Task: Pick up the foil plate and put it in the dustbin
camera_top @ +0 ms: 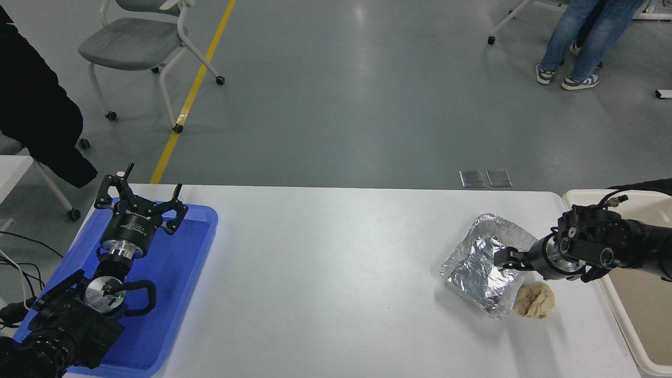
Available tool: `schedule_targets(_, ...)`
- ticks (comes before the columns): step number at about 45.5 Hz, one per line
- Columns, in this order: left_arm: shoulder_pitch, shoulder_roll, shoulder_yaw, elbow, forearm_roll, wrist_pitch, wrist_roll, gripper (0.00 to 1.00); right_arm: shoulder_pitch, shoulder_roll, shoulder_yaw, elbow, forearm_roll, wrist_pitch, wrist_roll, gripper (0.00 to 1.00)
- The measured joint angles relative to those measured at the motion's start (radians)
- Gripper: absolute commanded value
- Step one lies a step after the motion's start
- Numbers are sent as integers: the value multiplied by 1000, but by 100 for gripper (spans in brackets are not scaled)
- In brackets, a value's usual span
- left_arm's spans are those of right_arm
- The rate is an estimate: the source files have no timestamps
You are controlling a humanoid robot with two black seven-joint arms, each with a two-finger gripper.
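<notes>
The foil plate (pixel 480 265), a crinkled silver tray, lies on the white table (pixel 325 273) at the right. My right gripper (pixel 505 259) comes in from the right edge and reaches over the plate's right rim. Its jaws look closed together on that rim. The plate's underside seems to rest on the table. The cream dustbin (pixel 627 315) stands at the table's right end, just behind my right arm. My left gripper (pixel 149 184) is parked open and empty over the blue tray at the lower left.
A crumpled tan paper ball (pixel 535 300) lies against the plate's near right corner, just below my right gripper. A flat blue tray (pixel 178 273) covers the table's left end. A chair and a person's legs are on the floor beyond.
</notes>
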Motion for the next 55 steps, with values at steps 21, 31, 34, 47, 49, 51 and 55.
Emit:
schedule_targets(21, -1, 0, 0, 1, 0, 0, 0, 100, -23, 8, 17, -9, 0, -38, -15, 0)
schedule_targets(31, -1, 0, 0, 0, 0, 0, 0, 100, -21, 14, 18, -2, 0, -39, -17, 0)
schedule_targets(34, -1, 0, 0, 0, 0, 0, 0, 100, -16, 18, 18, 0, 1, -36, -17, 0)
schedule_targets(47, -2, 0, 0, 0, 0, 0, 0, 100, 58, 13, -5, 54, 7, -22, -20, 0)
schedule_targets(49, -2, 0, 0, 0, 0, 0, 0, 100, 77, 8, -15, 66, 9, -19, -20, 0)
schedule_targets(51, -2, 0, 0, 0, 0, 0, 0, 100, 103, 1, -29, 82, 11, -13, -20, 0)
schedule_targets(55, -2, 0, 0, 0, 0, 0, 0, 100, 155, -20, -58, 116, 14, 0, -21, 0)
